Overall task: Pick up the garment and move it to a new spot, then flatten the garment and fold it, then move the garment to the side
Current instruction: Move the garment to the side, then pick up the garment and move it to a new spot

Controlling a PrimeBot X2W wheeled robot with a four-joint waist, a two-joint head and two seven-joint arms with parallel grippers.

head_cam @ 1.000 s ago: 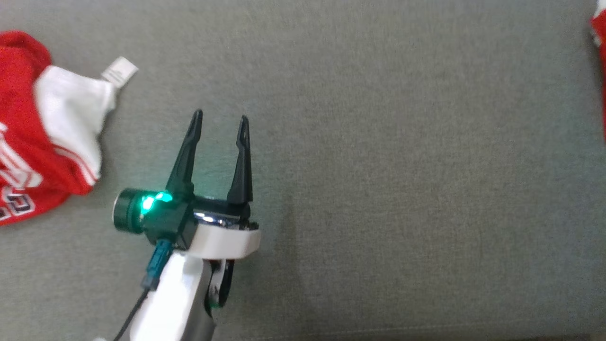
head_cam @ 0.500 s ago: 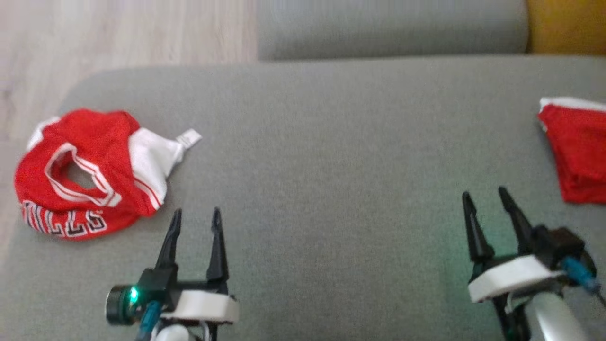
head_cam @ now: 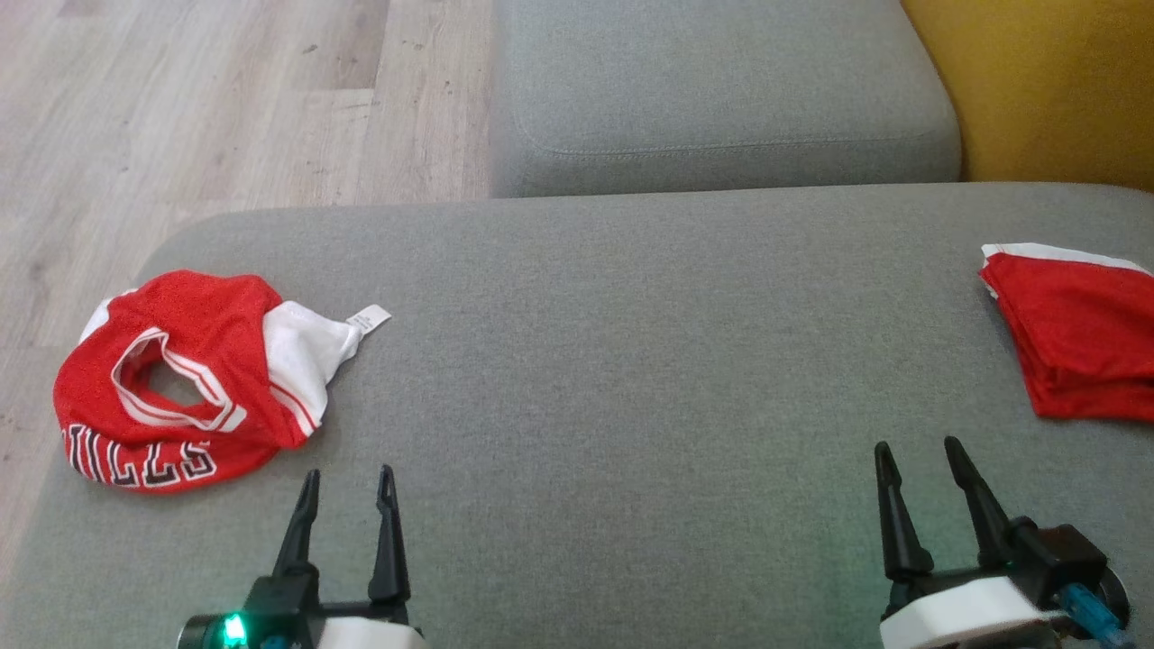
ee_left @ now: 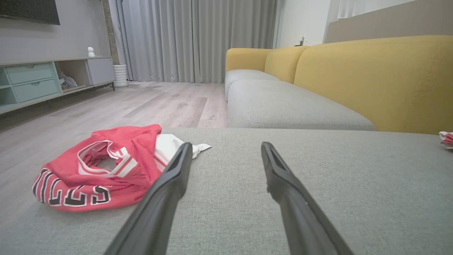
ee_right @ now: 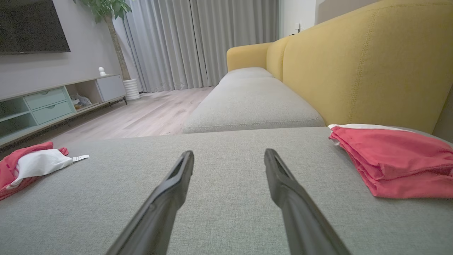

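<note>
A crumpled red-and-white mesh jersey (head_cam: 180, 379) is seen at the left end of the grey fabric sofa seat (head_cam: 613, 361). The left tool (head_cam: 350, 471) and the right tool (head_cam: 916, 444) are held open and empty.

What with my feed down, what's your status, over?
Left gripper open, empty. Right gripper open, empty. Crumpled jersey on cushion, ahead-left of left gripper, untouched. Folded red garment at far right; path to jersey unobstructed.

A grey sofa (head_cam: 631, 361) with yellow back (ee_right: 371, 71), pale wood floor (head_cam: 225, 108), grey curtains (ee_left: 194, 39), low cabinet (ee_left: 42, 81).
</note>
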